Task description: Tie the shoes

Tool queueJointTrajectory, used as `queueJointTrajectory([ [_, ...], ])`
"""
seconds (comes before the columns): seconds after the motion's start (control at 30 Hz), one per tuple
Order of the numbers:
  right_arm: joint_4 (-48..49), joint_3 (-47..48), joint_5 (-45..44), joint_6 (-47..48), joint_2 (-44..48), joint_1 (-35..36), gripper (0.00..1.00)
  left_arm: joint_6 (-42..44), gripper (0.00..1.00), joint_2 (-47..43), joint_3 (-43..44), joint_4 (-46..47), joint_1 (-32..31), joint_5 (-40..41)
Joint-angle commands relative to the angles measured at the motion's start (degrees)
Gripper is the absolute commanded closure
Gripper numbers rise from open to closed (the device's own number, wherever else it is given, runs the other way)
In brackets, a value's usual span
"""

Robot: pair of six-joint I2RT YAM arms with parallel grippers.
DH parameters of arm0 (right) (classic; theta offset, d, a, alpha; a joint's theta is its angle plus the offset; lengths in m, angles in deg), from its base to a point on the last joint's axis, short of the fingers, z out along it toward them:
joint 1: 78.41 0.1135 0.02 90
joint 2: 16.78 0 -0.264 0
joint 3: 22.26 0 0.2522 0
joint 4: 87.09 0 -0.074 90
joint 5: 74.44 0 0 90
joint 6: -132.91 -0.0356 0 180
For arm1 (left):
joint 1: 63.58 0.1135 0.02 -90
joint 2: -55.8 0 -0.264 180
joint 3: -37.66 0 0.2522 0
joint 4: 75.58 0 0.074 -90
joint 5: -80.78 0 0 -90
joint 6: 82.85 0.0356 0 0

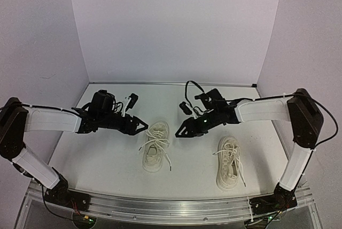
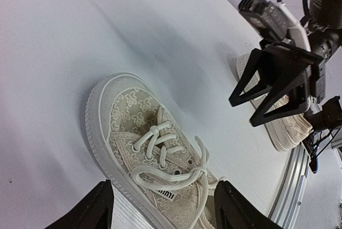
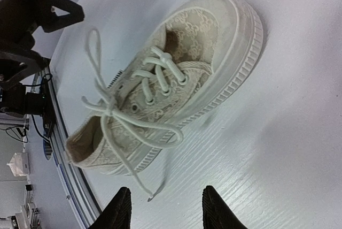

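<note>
Our left gripper has its two fingers spread wide with nothing pinched between them. Through the gap we see a shoe lying on the table. Our right gripper is also spread and holds nothing. A loose lace end lies on the table in the gap between its fingers, apart from both.

From above, we count two grippers facing each other across that one shoe. The left gripper is on the shoe's left and the right gripper is on its right, both raised off the table.

We count two shoes in all, both cream-white with thick pale soles, standing on their soles. The left shoe sits between the two arms, its toe toward the far wall. The right shoe lies roughly parallel to it, well apart, nearer the right arm's base and beside no gripper.

The left shoe's laces cross at one knot with two loops and two trailing ends. It looks like a loose bow, though we cannot tell how firmly it is drawn. The right shoe's laces spill over its sides, too small to read.
</note>
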Motion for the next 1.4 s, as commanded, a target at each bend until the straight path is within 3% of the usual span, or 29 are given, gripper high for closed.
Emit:
queueJointTrajectory([
  [0.0, -2.3, -2.4, -3.4, -0.8, 8.7, 0.0, 0.55, 4.8, 0.29, -1.1, 4.7, -9.4, -3.3, 4.0],
  [0.37, -2.9, -6.9, -7.0, -2.3, 12.8, 0.0, 0.54, 6.5, 0.35, 8.2, 10.0, -15.3, -9.8, 9.2],
  [0.57, -3.1, -7.3, -7.9, -2.5, 14.4, -0.1, 0.54, 7.5, 0.46, 12.9, 12.8, -19.1, -11.5, 12.6],
  [0.63, -3.1, -7.4, -8.3, -2.6, 14.9, -0.1, 0.54, 7.3, 0.56, 13.7, 13.5, -19.7, -11.7, 12.6],
  [0.7, -3.2, -7.4, -8.9, -2.8, 15.6, -0.4, 0.54, 6.5, 0.72, 13.5, 13.7, -19.3, -12.0, 12.0],
  [0.77, -3.3, -7.3, -9.6, -3.2, 16.7, -0.7, 0.54, 5.3, 0.95, 12.7, 14.1, -18.1, -12.9, 11.2],
  [0.8, -3.4, -7.2, -9.9, -3.5, 17.3, -1.0, 0.54, 4.3, 0.99, 12.2, 14.2, -16.7, -13.7, 10.7],
  [0.93, -3.4, -6.7, -12.3, -4.9, 19.7, -1.5, 0.55, -2.2, 1.0, 10.6, 14.1, -9.2, -18.6, 10.4],
  [1.03, -3.5, -6.4, -13.3, -6.0, 21.0, -1.9, 0.54, -5.7, 1.0, 11.5, 16.4, -6.0, -23.9, 14.6],
  [1.17, -3.6, -6.0, -15.8, -7.6, 22.7, -2.2, 0.41, -16.4, 1.0, 15.9, 22.0, -5.8, -27.4, 19.4],
  [1.23, -3.7, -5.8, -16.9, -8.2, 23.5, -2.4, 0.38, -21.8, 1.0, 19.7, 26.8, -9.4, -29.6, 25.8],
  [1.37, -3.7, -5.4, -18.1, -8.9, 24.8, -2.6, 0.28, -25.5, 1.0, 25.3, 33.0, -11.9, -34.2, 36.3],
])
